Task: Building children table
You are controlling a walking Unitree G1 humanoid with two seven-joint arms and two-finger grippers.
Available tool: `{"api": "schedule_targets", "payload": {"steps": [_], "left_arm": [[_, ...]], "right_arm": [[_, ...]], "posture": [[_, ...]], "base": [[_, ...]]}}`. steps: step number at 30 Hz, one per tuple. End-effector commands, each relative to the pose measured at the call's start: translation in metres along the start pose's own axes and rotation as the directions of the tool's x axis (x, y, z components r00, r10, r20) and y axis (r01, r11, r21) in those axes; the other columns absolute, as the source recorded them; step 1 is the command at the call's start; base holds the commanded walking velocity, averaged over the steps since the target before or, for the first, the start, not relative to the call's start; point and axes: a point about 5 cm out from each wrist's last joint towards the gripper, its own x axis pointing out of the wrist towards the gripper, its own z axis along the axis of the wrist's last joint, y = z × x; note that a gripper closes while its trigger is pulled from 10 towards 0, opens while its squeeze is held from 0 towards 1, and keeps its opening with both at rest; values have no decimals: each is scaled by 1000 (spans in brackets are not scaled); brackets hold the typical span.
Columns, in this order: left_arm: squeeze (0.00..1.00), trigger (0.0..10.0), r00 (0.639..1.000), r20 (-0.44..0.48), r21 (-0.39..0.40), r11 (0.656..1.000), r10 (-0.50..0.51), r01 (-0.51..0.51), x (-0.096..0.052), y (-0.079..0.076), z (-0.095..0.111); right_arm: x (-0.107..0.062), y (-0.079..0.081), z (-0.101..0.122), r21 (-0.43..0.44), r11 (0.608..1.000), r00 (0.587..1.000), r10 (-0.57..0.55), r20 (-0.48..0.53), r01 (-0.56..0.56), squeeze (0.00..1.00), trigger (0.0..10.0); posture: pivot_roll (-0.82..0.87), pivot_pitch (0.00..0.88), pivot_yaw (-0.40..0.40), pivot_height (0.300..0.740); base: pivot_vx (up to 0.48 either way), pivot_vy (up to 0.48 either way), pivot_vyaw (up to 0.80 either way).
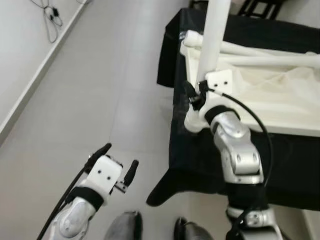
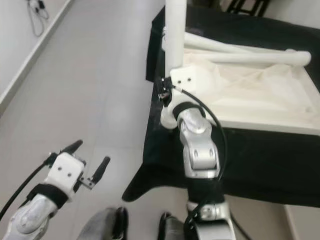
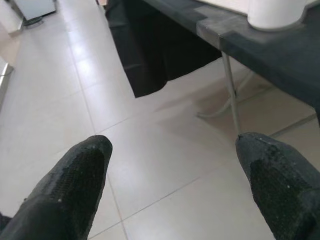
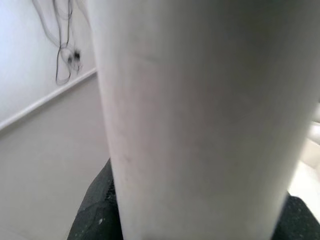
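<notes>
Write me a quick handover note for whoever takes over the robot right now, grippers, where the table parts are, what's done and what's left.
Right gripper: jaws shut on the upright white cylindrical table leg, held at the near left corner of the upturned white tabletop.
Left gripper: jaws open, holding nothing, hovering high over the pale tiled floor.
The tabletop lies on the black-draped work table. At least one other long white leg lies across the tabletop near its far edge.
Done: one leg stood at its corner; whether it is fastened cannot be seen.
Left: secure this leg, then fit the loose ones.
</notes>
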Motion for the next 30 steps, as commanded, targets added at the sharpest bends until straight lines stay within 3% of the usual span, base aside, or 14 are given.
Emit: {"api": "schedule_targets", "payload": {"steps": [1,7,11,23,30], "left_arm": [[0,10000,999,-41,-18,1000,-21,20,-2,-6,-9],[0,10000,999,-39,-21,1000,-22,21,-1,-5,-9],[0,10000,999,-39,-20,1000,-22,21,1,-5,-9],[0,10000,999,-38,-17,1000,-26,25,2,-4,-11],[0,10000,999,-39,-15,999,-30,29,2,-4,-13]], "right_arm": [[-6,6,-55,106,994,967,13,-255,14,0,10000],[-4,15,-46,230,973,987,18,-162,20,0,10000],[-2,20,-40,261,965,993,31,-113,-1,0,10000],[-2,22,-35,280,955,995,96,27,-100,0,10000],[-1,17,-44,265,960,996,88,34,-93,0,10000]], "posture": [[129,300,-72,740],[130,301,-69,740],[130,298,-67,740],[136,284,-60,740],[139,276,-58,740]], "base": [[0,0,0],[0,0,0],[0,0,0],[0,0,0],[0,0,0]]}}
